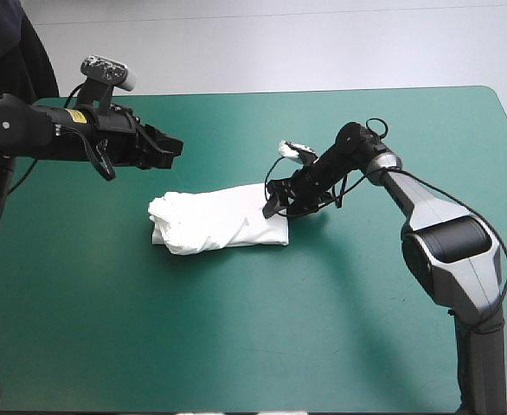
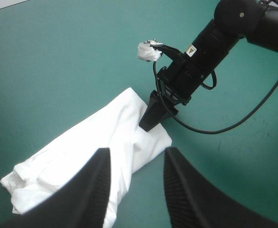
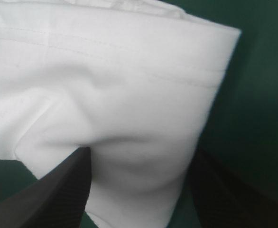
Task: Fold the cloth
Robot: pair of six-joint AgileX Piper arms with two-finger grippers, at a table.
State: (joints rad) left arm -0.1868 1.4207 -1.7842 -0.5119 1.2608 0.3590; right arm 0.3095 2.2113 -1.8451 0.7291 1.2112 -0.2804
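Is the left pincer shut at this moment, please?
No, the left pincer stands open, its two black fingers well apart with the folded T-shirt lying below them.

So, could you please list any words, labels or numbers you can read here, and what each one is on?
Nothing can be read.
Yellow label on the left arm: too small to read.
Small label on the right arm: a yellow mark shows, its print too small to read.
T-shirt: no print or tag visible.
teal-green cover: no text.
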